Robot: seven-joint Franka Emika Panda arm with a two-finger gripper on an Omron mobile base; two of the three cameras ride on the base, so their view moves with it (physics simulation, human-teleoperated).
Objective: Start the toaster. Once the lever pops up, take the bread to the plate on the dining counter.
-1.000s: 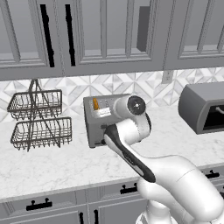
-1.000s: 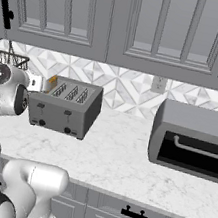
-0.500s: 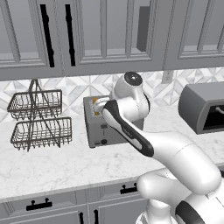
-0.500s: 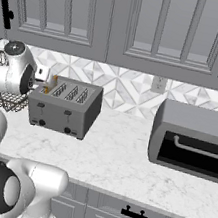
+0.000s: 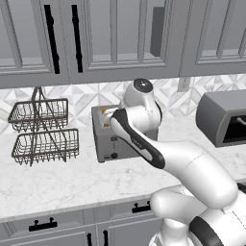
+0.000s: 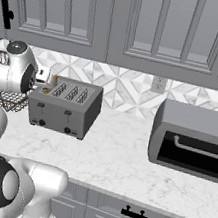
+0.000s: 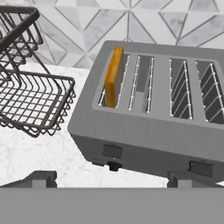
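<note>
The grey four-slot toaster [image 7: 148,131] [image 6: 65,107] [image 5: 106,144] stands on the worktop by the tiled wall. The bread [image 7: 114,76] stands edge-on in its leftmost slot, with its top above the rim. On the front, both slider levers [image 7: 112,151] sit above dark knobs [image 7: 114,166]. My gripper [image 7: 116,178] [image 6: 42,82] hovers open just in front of and above the toaster's left end, with nothing between its fingertips [image 7: 40,176]. The plate and the dining counter are out of view.
A two-tier wire basket rack [image 5: 41,129] [image 7: 26,94] stands close to the left of the toaster. A larger dark-grey appliance [image 6: 194,141] [image 5: 223,117] with a black opening sits to the right. Upper cabinets hang over the worktop.
The arm has swung upward and closer to the wall. The hand went from in front of the toaster to above its left end. The jaws stayed open.
</note>
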